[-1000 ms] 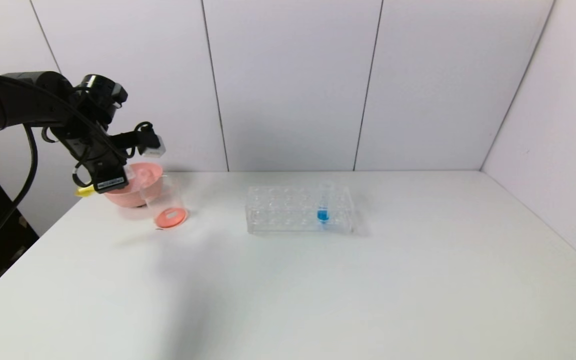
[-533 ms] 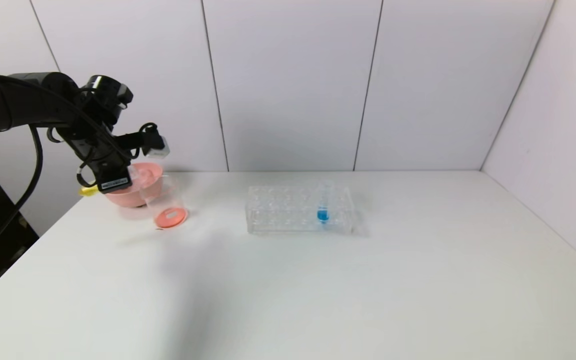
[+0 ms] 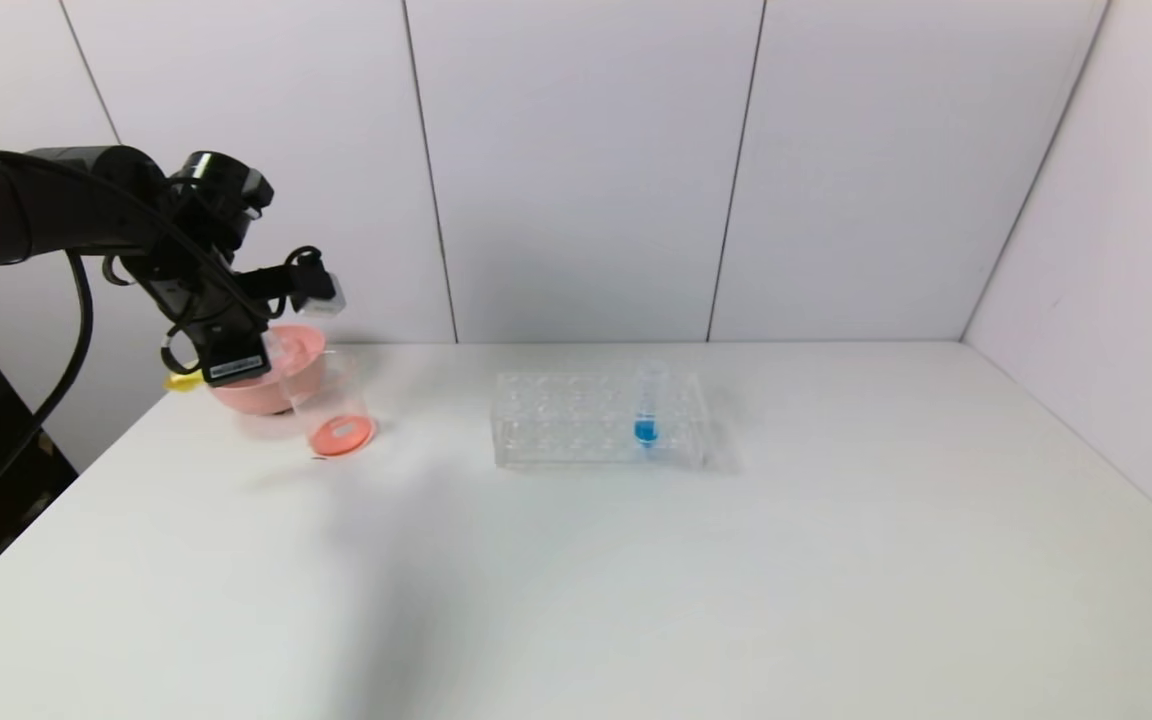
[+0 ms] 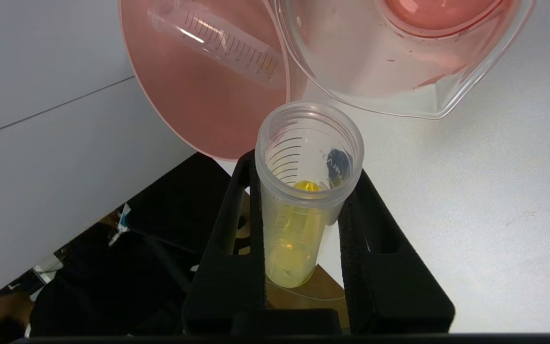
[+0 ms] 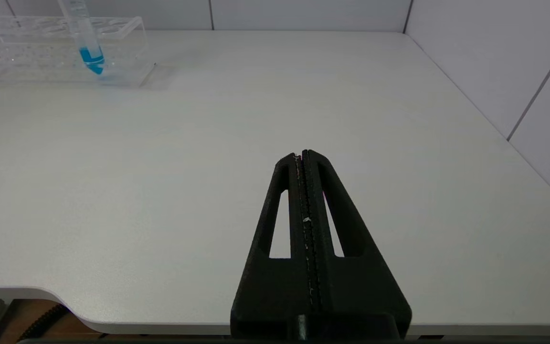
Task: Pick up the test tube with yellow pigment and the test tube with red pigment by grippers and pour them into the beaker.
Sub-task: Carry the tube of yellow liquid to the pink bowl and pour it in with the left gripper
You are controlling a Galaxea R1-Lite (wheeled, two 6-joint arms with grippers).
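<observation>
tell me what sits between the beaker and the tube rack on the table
Nothing: in the head view, bare table separates the beaker from the rack.

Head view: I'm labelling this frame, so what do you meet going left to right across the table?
Left gripper holding the test tube with yellow pigment → pink bowl → beaker → clear tube rack → blue-liquid tube.

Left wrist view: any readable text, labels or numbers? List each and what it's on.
None can be read.
Yellow test tube in the left gripper: graduation lines and a dark printed mark inside the wall, too blurred to read.
Empty tube lying in the pink bowl: graduation lines only, no digits legible.
Beaker: no print visible.
</observation>
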